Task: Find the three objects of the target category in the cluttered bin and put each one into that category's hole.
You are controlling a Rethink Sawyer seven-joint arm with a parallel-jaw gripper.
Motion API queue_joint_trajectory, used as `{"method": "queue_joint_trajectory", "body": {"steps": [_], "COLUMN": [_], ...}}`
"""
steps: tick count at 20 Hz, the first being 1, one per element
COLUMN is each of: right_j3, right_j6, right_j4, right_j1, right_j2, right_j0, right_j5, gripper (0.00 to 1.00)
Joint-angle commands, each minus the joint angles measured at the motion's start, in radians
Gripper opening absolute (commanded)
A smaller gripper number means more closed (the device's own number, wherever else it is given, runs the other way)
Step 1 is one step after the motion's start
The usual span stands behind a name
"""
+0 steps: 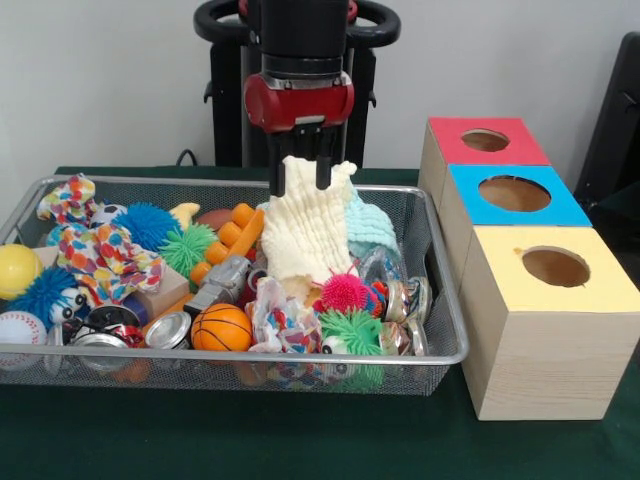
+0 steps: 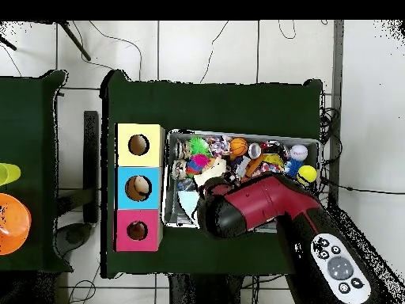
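Note:
The wire mesh bin [image 1: 250, 355] sits on the green table, full of toys; it also shows in the overhead view [image 2: 237, 135]. My gripper [image 1: 303, 178] hangs over the bin's far middle, shut on the top of a pale yellow crinkled soft thing [image 1: 305, 235] that hangs down into the clutter. In the overhead view my arm [image 2: 237, 210] covers the gripper. The red-topped box's hole [image 1: 485, 140] is at the far right, beyond the bin; it also shows in the overhead view [image 2: 137, 230]. No orange tiger shows.
The blue-topped box [image 1: 514, 193] and the yellow-topped box [image 1: 555, 266] stand in a row with the red one, right of the bin. In the bin lie a teal cloth [image 1: 370, 228], an orange studded block [image 1: 232, 240], a small basketball [image 1: 221, 327], spiky balls [image 1: 345, 292] and cans.

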Motion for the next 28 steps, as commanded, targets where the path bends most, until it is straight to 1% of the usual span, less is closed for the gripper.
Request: {"method": "queue_joint_trajectory", "body": {"steps": [1,2,3,5,7,8,10,13,15,17,19,20,22,25,27,28], "right_j3": [-0.044,-0.038,-0.026,0.016,0.036,0.035,0.027,0.016,0.007,-0.015,-0.024,-0.033,-0.020,-0.036,-0.078,-0.081], "right_j6": [-0.010,-0.015,-0.036,-0.133,-0.246,-0.282,-0.315,-0.289,-0.262,-0.240,-0.203,-0.169,-0.108,-0.028,0.008,0.008], "right_j4": [-0.084,-0.073,-0.048,0.036,0.122,0.146,0.154,0.095,0.033,-0.019,-0.048,-0.067,-0.105,-0.169,-0.201,-0.199], "right_j1": [0.028,0.027,0.014,-0.063,-0.137,-0.159,-0.178,-0.157,-0.123,-0.074,-0.051,-0.057,-0.061,-0.035,0.005,0.009], "right_j2": [-0.047,-0.035,-0.027,0.027,0.089,0.106,0.122,0.110,0.096,0.081,0.062,0.047,0.019,-0.020,-0.043,-0.046], "right_j0": [0.000,-0.013,-0.027,-0.085,-0.146,-0.163,-0.181,-0.174,-0.163,-0.152,-0.135,-0.111,-0.089,-0.042,-0.001,0.004], "right_j5": [-0.052,-0.063,-0.026,0.055,0.135,0.165,0.190,0.164,0.130,0.105,0.094,0.090,0.059,0.020,0.016,0.018], "gripper": [1.00,1.00,1.00,1.00,1.00,1.00,1.00,1.00,1.00,1.00,1.00,1.00,1.00,1.00,1.00,1.00]}}
